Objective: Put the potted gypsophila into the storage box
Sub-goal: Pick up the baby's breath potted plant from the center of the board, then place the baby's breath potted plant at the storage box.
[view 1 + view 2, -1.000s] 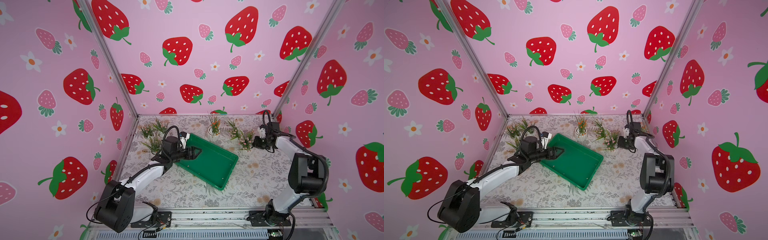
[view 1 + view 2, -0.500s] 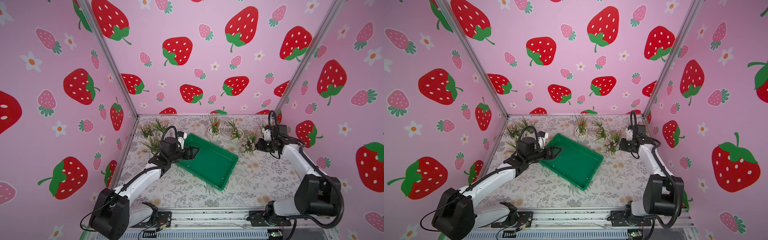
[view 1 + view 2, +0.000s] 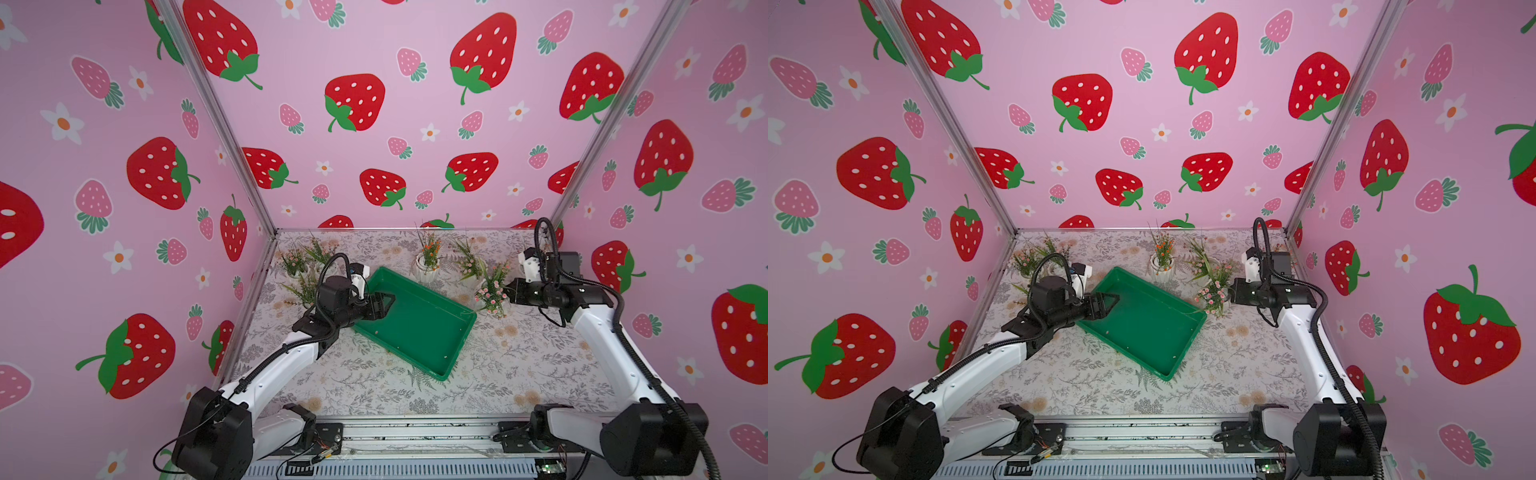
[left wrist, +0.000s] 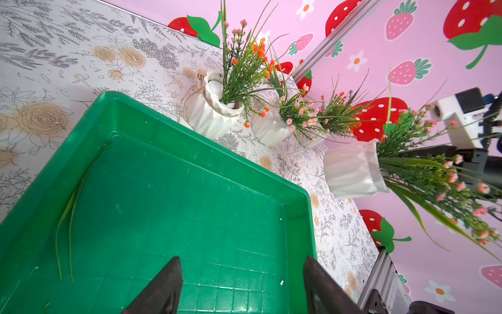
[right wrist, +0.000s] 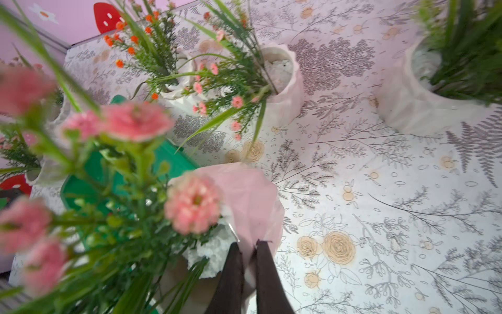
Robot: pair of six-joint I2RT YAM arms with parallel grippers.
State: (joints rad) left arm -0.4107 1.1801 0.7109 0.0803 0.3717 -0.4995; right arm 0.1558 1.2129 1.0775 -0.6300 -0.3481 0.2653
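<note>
**Pink-flowered pot held beside the storage box**

The pink-flowered pot (image 3: 483, 300) hangs tilted, clear of the tabletop (image 3: 519, 353), just beside the right corner of the storage box (image 3: 415, 332). The right gripper (image 5: 248, 247) is pinched tight on the pot's rim, one finger inside and one outside, with the pink blooms spilling out close to the wrist camera.

The green storage box lies at an angle in the middle of the tabletop. A loose grass blade (image 4: 70, 206) lies on its floor.

The left gripper (image 4: 241, 261) hovers over the box's far left end with its jaws spread wide and nothing between them.

An orange-flowered pot (image 3: 426, 272) stands just beyond the box's far edge. More pots of pink sprigs stand to its right and at the far left of the tabletop.
</note>
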